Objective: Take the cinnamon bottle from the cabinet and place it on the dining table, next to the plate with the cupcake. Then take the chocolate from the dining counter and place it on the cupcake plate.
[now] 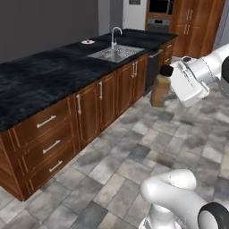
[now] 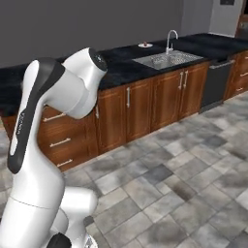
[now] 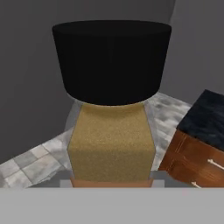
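Hand view: cinnamon bottle (image 3: 111, 144) close up, gripped in the claw (image 3: 111, 186).
Squarish speckled tan body, short neck, wide black round cap; held upright above the floor, worktop (image 3: 205, 116) at three o'clock.

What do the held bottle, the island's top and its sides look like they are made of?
Cinnamon bottle: tan, finely speckled matte body, maybe glass or plastic showing powder; plain black cap, likely plastic. Dining table: glossy black top with pale veining, looks like polished marble or granite. Its sides: reddish-brown panelled doors and drawers with a grain look, apparently varnished wood.
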Controlling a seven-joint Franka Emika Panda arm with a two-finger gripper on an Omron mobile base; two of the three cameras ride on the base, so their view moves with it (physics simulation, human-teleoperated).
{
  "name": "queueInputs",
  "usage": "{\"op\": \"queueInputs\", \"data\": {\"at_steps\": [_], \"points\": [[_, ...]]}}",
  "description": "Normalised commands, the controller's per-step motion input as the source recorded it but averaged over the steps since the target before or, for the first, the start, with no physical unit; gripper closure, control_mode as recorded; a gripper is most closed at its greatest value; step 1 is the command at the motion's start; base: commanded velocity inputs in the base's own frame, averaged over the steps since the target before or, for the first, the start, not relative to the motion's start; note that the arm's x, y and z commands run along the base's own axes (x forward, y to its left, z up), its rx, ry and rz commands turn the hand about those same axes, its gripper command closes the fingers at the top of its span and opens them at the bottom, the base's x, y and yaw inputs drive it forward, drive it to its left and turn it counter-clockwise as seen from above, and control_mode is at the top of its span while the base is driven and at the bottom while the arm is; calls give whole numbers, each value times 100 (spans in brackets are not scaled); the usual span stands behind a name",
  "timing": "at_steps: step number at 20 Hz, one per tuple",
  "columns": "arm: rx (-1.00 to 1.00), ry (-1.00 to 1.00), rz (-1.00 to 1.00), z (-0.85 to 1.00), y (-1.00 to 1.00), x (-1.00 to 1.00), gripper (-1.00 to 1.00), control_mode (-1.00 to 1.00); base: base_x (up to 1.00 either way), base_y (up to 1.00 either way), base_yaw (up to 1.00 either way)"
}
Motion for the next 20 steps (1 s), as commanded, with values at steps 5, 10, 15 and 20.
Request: {"op": "queueInputs", "data": {"at_steps": [5,10,15,20], "points": [[0,0,0,0,0,0,100,100,71,8,44],[0,0,0,0,0,0,100,100,86,44,9],[0,0,0,0,0,0,100,100,88,61,0],[0,0,0,0,0,0,100,100,75,78,0]]}}
